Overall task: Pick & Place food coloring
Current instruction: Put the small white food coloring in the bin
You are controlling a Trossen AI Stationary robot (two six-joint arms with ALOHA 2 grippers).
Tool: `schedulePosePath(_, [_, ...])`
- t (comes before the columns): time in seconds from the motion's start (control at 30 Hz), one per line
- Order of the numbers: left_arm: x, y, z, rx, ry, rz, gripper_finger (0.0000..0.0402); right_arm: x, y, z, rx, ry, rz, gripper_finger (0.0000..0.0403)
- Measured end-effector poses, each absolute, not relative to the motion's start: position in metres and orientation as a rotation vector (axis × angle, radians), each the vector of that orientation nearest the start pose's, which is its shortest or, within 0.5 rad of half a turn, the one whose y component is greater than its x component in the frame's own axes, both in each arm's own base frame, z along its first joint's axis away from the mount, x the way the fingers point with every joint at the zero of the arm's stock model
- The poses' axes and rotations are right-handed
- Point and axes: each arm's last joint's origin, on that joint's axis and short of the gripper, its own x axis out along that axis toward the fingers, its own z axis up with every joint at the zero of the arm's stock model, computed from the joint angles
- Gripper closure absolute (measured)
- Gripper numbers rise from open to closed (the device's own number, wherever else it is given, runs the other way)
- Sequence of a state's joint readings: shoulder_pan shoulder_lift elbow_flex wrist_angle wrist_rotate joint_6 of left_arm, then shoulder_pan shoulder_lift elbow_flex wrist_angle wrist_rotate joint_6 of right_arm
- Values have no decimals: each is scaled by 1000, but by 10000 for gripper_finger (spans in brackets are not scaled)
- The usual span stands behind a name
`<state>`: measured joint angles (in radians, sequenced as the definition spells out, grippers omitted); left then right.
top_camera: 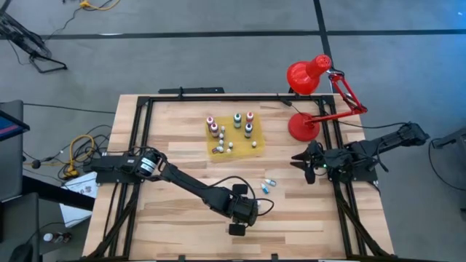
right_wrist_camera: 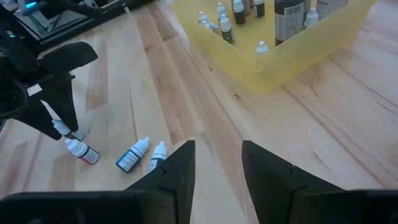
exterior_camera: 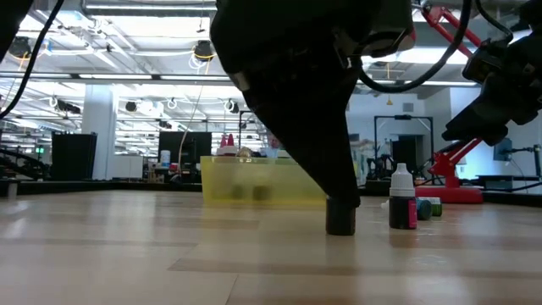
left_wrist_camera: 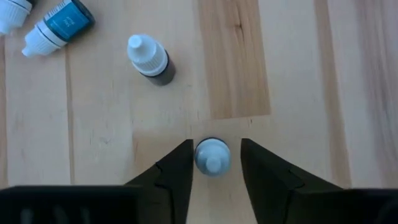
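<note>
The left tool [left_wrist_camera: 215, 167] stands spread around an upright white-capped dropper bottle [left_wrist_camera: 212, 155] on the counter [left_wrist_camera: 298, 74], at 5 o'clock from the yellow tray [top_camera: 240, 149]. Center it, close gently, lift vertically. The right tool [right_wrist_camera: 217, 163] waits released at 3 o'clock.

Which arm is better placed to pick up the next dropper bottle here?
The left. Its left gripper is down at the table with open fingers on either side of an upright bottle, ready to close. The right gripper waits open near the lamp, away from the loose bottles.
</note>
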<state>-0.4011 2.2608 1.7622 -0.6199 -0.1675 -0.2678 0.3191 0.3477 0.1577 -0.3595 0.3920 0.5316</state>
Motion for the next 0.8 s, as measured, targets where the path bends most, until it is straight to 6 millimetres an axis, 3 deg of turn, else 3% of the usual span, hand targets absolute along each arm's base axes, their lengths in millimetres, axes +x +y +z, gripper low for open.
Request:
schedulePosePath(0.27, [439, -179, 156, 75, 1082, -59, 346, 103, 22, 157, 328, 480, -204, 281])
schedulePosePath(0.57, [445, -178, 180, 164, 1074, -60, 332, 103, 22, 157, 328, 480, -204, 281])
schedulePosePath(0.8, [447, -145, 207, 261, 1182, 66, 339, 103, 22, 157, 328, 480, -204, 281])
